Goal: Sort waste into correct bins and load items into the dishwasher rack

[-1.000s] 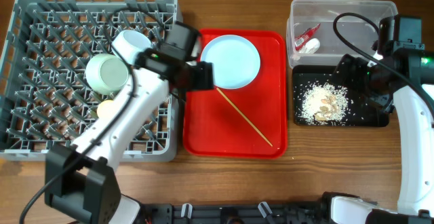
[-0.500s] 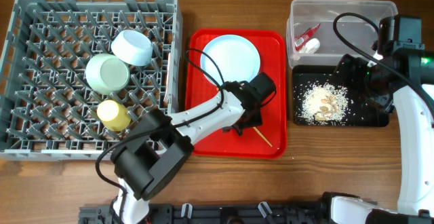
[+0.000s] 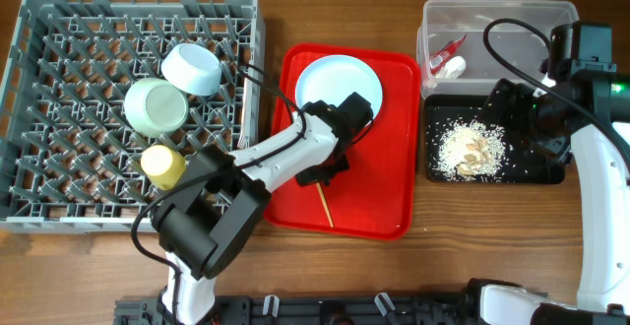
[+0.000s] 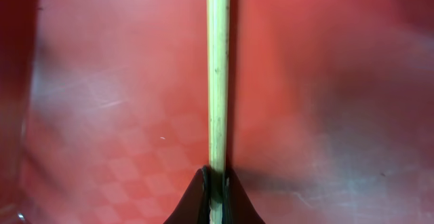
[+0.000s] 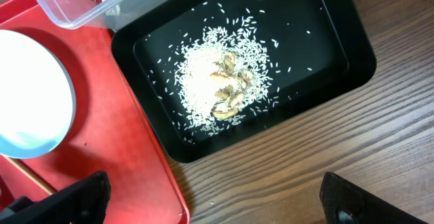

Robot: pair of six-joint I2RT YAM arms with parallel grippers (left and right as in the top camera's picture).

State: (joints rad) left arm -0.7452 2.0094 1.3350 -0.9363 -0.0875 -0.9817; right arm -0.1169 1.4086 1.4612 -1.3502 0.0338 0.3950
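My left gripper (image 4: 217,191) is shut on a thin wooden stick (image 4: 218,81) low over the red serving tray (image 4: 339,81). In the overhead view the stick (image 3: 326,207) juts from that gripper (image 3: 323,175) toward the tray's front edge. A white plate (image 3: 333,81) lies at the tray's back. The grey dishwasher rack (image 3: 59,108) holds a pale blue bowl (image 3: 192,69), a pale green bowl (image 3: 156,106) and a yellow cup (image 3: 162,165). My right gripper (image 5: 217,207) is open and empty, above the black tray (image 5: 319,27) of rice crumbs (image 5: 217,88).
A clear tub (image 3: 512,20) at the back right holds a red wrapper (image 3: 448,48) and a white scrap (image 3: 452,66). The black tray (image 3: 536,172) sits just in front of it. Bare wooden table (image 5: 352,136) lies beside that tray, and the red tray (image 3: 384,187) nearly touches the rack.
My left arm swung from the rack over to the red tray and shut on the stick. The stick has moved left and turned, and the tray has shifted slightly. The right arm stayed still.
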